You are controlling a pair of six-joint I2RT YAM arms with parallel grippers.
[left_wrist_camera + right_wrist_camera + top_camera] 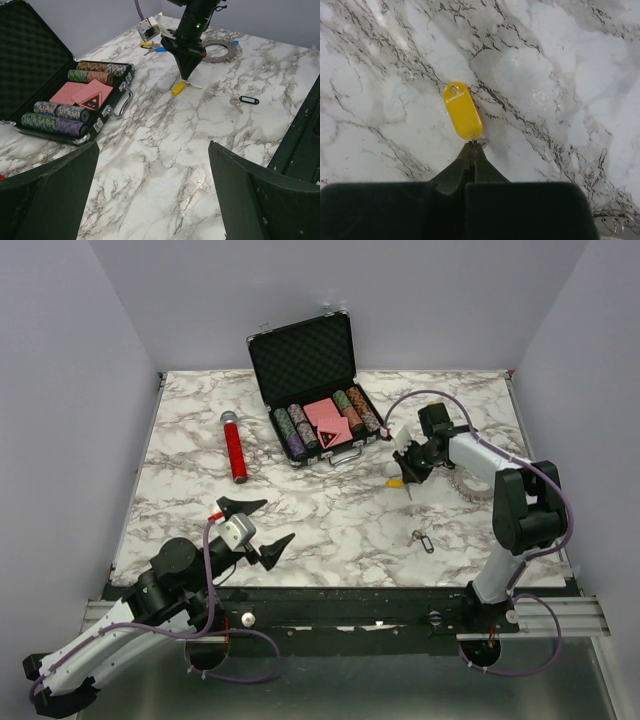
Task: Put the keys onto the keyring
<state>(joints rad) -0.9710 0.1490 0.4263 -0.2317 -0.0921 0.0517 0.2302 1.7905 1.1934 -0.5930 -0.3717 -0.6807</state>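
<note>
Right pincer [471,145]: closed tight, tips down at the ring end of the yellow-tagged key [462,111]; its little ring is caught between them
Yellow-tagged key: held just over the bench [330,520], near the keyring [231,49] but apart from it; not yet threaded
Other keys: black-tagged key [248,100] lies alone towards the near edge; blue-tagged key [160,49] lies further off, towards the chip case [305,360]
Risk one: if I carry on with only an edge of that thin ring pinched, I judge it may slip out and the key drop; the tag would swing and twist it
Risk two: pressing down on the marble could skid the key aside, or jam the tips
Risk three: a careless sweep could nudge the keyring and shift my target
Right arm: stretched over the bench, elbow bent, wrist turned so the fingers point nearly straight down
Left pincer [258,525]: spread wide, empty; its arm sits low by its base, facing the work
</note>
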